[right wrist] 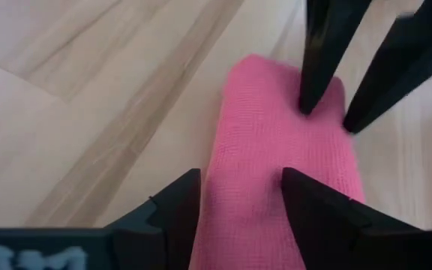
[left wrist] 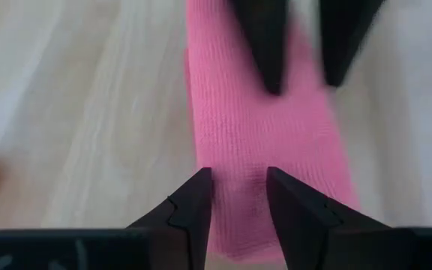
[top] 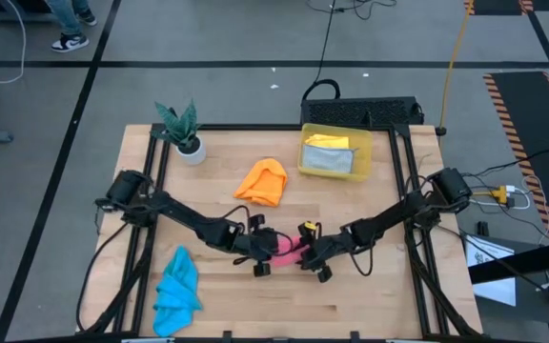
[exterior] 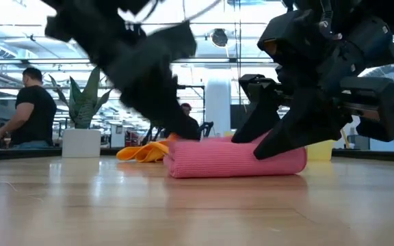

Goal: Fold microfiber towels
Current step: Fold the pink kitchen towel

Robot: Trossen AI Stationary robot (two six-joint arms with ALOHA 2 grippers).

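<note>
A pink towel (top: 287, 250), folded into a narrow thick strip, lies flat on the wooden table near its middle front. My left gripper (top: 263, 257) is open at the strip's left end, and my right gripper (top: 315, 259) is open at its right end. Both slant down toward each other. In the left wrist view (left wrist: 238, 176) and the right wrist view (right wrist: 240, 176) the pink strip (left wrist: 261, 150) runs between and under each pair of fingers. An orange towel (top: 263, 181) and a bright blue towel (top: 176, 291) lie crumpled on the table. My left gripper sets its two spread fingertips (right wrist: 306, 101) on top of the strip's left end (right wrist: 287, 112), slanting down from the table's left. The fingers stand across the strip, which lies flat on the table. My right gripper sets its two spread fingertips (left wrist: 272, 79) on top of the strip's right end (left wrist: 298, 97), slanting down from the table's right. In the low view its finger (exterior: 269, 143) meets the towel's top edge, and the towel stays flat on the table.
A translucent yellow bin (top: 303, 157) at the back right holds a grey towel (top: 332, 162) and a yellow towel (top: 327, 141). A potted plant (top: 184, 129) stands at the back left. A person (exterior: 29, 109) shows in the room beyond the table.
</note>
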